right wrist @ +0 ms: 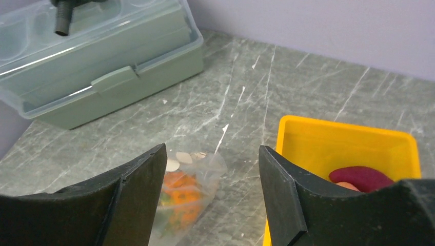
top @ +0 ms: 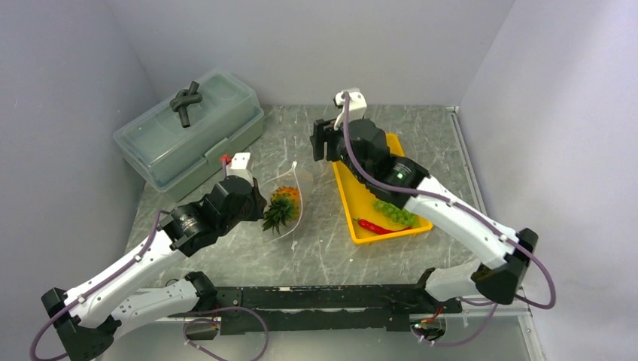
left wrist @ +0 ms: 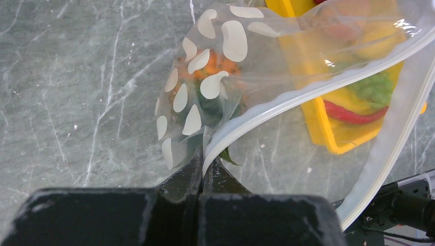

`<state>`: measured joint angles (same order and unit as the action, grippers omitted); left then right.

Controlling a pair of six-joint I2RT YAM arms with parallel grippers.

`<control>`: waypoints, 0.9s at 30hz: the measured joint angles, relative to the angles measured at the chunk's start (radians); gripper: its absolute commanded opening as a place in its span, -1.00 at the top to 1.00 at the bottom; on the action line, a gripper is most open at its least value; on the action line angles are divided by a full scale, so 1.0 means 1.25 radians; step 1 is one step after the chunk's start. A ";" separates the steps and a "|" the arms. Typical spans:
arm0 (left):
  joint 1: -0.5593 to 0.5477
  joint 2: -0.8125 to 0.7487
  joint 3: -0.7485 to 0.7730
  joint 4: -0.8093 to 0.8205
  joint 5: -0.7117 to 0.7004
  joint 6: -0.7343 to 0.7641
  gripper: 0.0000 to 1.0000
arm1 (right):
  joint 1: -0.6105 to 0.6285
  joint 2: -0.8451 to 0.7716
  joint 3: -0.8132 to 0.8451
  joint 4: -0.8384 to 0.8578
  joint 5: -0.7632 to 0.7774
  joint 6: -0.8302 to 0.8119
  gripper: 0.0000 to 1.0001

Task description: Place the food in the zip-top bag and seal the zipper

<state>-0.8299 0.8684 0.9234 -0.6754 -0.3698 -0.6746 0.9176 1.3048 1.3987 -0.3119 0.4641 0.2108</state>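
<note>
table: grey marbled top (top: 316,248) with white veins
yellow tray (top: 344,199): sits flat on the table, using this as my reference
lidded box (top: 162,143): translucent greenish, well off to the tray's far left
zip-top bag (top: 299,192): clear with white dots, just left of the tray

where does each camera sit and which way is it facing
Top external: above and behind the bases, looking down at the table; left arm and right arm show.
Left wrist: on the left arm, looking along shut left fingers pinching the zip-top bag, pineapple inside.
Right wrist: on the right arm, looking between open right fingers across the table toward the lidded box.
Shared: all three show the bag and the yellow tray.
</note>
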 measured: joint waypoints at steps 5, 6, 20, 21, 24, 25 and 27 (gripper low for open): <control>0.000 -0.005 -0.004 0.014 0.026 0.013 1.00 | -0.103 0.102 0.034 -0.034 -0.109 0.090 -0.45; 0.000 -0.006 -0.004 0.016 0.030 0.016 1.00 | -0.121 0.124 0.037 -0.039 -0.130 0.106 -0.47; 0.000 -0.013 -0.004 0.016 0.047 0.036 1.00 | -0.214 0.347 0.070 -0.085 -0.359 0.248 -0.68; 0.000 -0.013 -0.004 0.016 0.047 0.037 1.00 | -0.214 0.358 0.070 -0.085 -0.373 0.254 -0.69; 0.000 -0.013 -0.004 0.016 0.047 0.039 1.00 | -0.214 0.377 0.060 -0.076 -0.407 0.274 -0.69; 0.000 -0.013 -0.004 0.016 0.047 0.041 1.00 | -0.214 0.380 0.053 -0.072 -0.417 0.280 -0.69; 0.000 -0.015 -0.004 0.016 0.047 0.043 1.00 | -0.214 0.383 0.039 -0.064 -0.432 0.290 -0.69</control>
<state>-0.8299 0.8501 0.9180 -0.6548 -0.3111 -0.6212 0.6502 1.7836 1.4471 -0.3916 -0.0753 0.5728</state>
